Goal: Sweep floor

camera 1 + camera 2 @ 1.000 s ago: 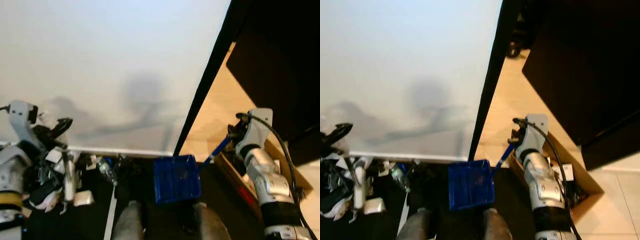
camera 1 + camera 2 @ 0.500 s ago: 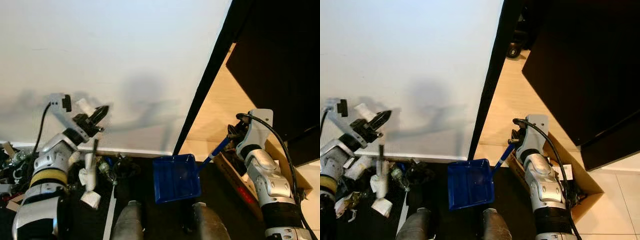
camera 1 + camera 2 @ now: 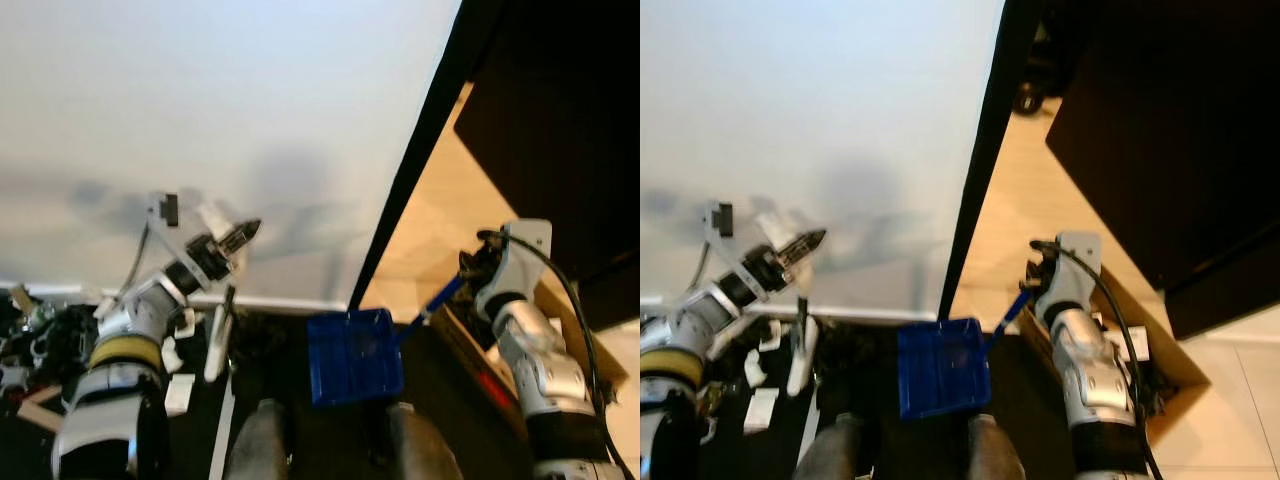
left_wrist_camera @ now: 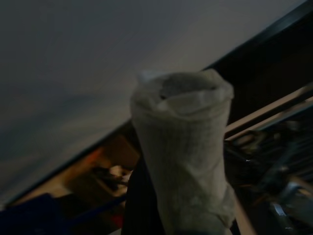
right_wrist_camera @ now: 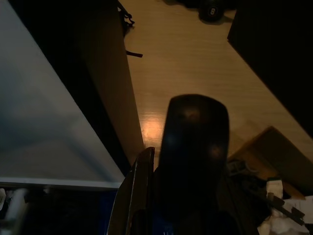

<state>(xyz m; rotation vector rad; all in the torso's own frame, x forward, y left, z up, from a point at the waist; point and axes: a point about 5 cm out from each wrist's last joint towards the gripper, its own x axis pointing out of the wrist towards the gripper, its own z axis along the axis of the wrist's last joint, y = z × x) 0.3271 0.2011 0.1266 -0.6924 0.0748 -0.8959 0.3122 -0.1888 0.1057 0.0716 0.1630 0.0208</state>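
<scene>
Left eye view, right claw (image 3: 468, 276) gripping dustpan (image 3: 352, 355)

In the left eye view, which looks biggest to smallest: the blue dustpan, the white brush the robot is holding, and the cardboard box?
1. Blue dustpan, the widest patch in this view.
2. Cardboard box, though the right arm hides much of it, so it may be bigger than it looks.
3. White brush, a slim stick under the left gripper.
</scene>
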